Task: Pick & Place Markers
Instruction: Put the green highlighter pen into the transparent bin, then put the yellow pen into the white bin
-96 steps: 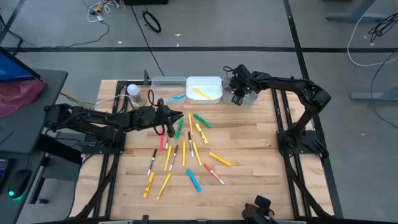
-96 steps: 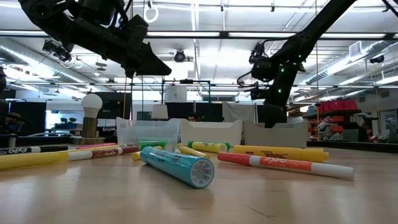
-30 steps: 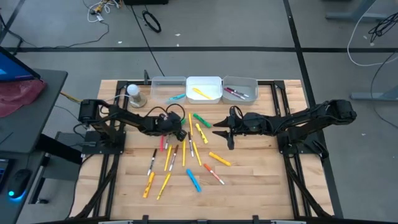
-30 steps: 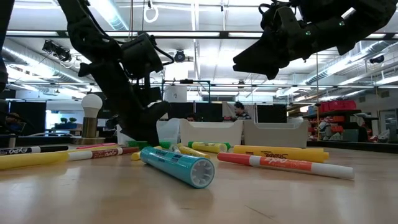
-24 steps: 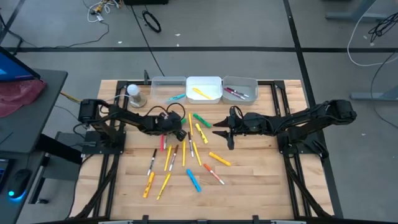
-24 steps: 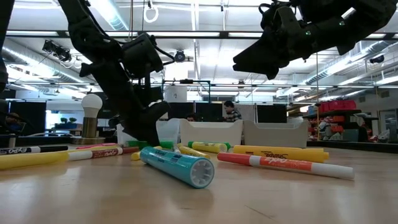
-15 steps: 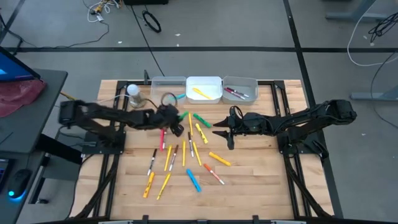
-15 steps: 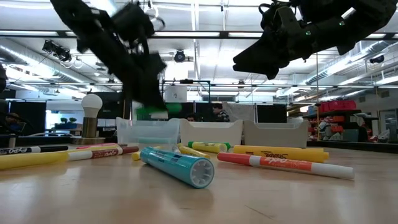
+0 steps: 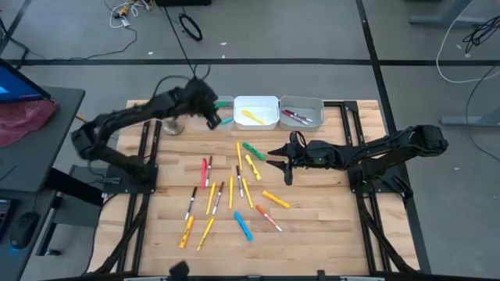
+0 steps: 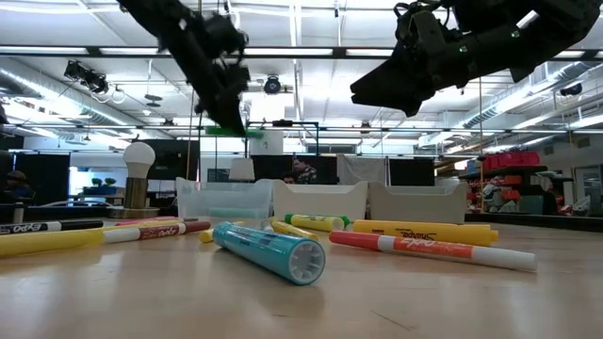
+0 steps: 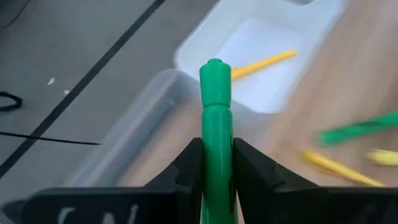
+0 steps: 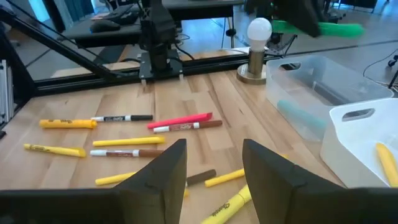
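Observation:
My left gripper [image 9: 215, 111] is up over the clear left bin [image 9: 197, 102] at the table's far edge, shut on a green marker [image 11: 215, 106]. That marker also shows in the low view [image 10: 226, 132] and in the right wrist view [image 12: 324, 28]. Several other markers [image 9: 234, 187] in yellow, orange, green, red and blue lie flat on the wooden table. My right gripper [image 9: 280, 156] hovers open over the table's middle right, its fingers [image 12: 163, 168] with nothing between them. My left gripper pinches the green marker's barrel [image 11: 216, 152] between its two fingers [image 11: 188, 165]. The marker lies across the fingers, and its rounded end [image 11: 214, 65] sticks out well past their tips. The fingers slant down toward the far edge. The marker is clear of table and bin, about level.
The white middle bin [image 9: 269, 101] holds a yellow marker [image 9: 251, 117]; the right bin [image 9: 316, 102] holds red ones [image 9: 295, 117]. A teal marker [image 9: 227, 122] lies in the left bin. A light bulb on a stand [image 9: 168, 121] is beside that bin.
My left gripper has risen from the table's middle and swung toward the far edge, over the clear left bin, rolling its wrist as it went. The green marker came up with it, lifted clear of the table. My right gripper has risen from near the bins and moved out over the table's middle right.

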